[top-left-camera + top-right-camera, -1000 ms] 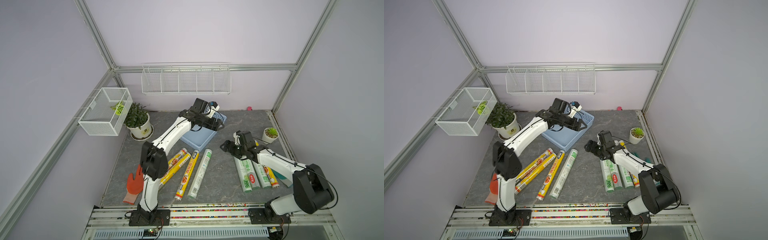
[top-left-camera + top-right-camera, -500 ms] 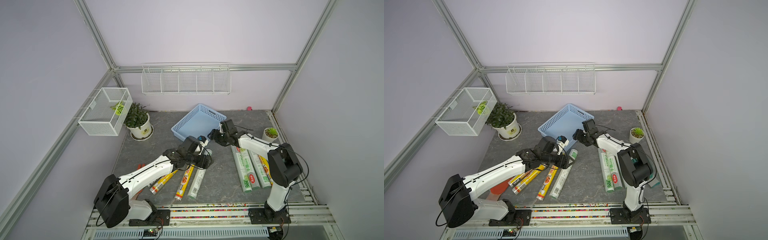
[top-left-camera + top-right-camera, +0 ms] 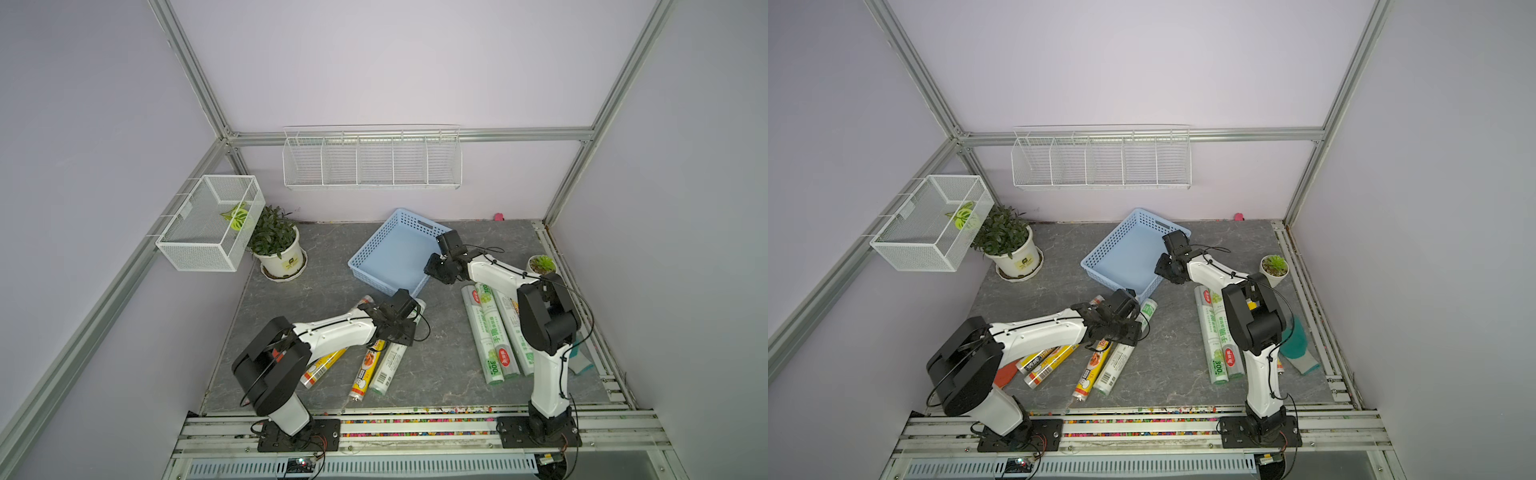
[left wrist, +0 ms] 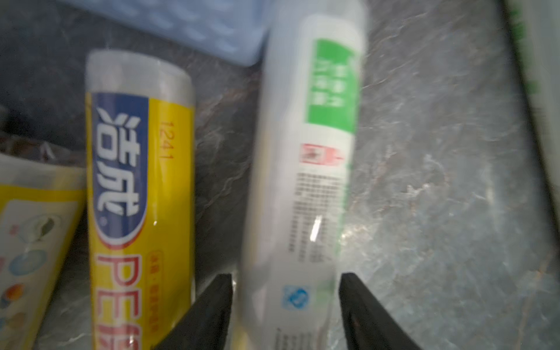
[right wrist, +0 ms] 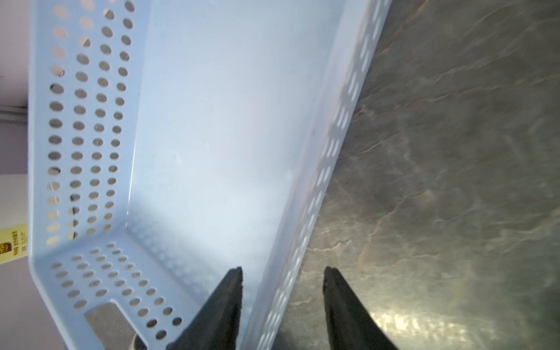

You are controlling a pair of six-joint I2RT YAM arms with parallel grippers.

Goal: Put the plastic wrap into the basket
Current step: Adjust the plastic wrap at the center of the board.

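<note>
The plastic wrap lies as loose rolls on the grey tabletop. My left gripper (image 4: 286,281) is down on a white roll with green print (image 4: 306,181) (image 3: 390,365), its fingers against the roll's two sides, shut on it. Yellow rolls (image 4: 139,181) (image 3: 365,370) lie beside it. More white-green rolls (image 3: 490,336) lie under the right arm. The light-blue basket (image 3: 372,237) (image 3: 1106,239) holds nothing. My right gripper (image 5: 281,272) (image 3: 436,272) straddles the basket's wall (image 5: 333,145) near a corner, one finger inside and one outside, open with a gap to the wall.
A potted plant (image 3: 276,245) stands at the back left and a white wire-mesh box (image 3: 208,224) hangs on the left wall. A wire rack (image 3: 372,160) hangs on the back wall. A small succulent (image 3: 540,264) is at the right. An orange glove (image 3: 1007,374) and a teal glove (image 3: 1298,345) lie near the front.
The left arm came down from the basket to the rolls and its jaws closed on the white roll. The right gripper moved from the right-hand rolls to the basket's wall and narrowed.
</note>
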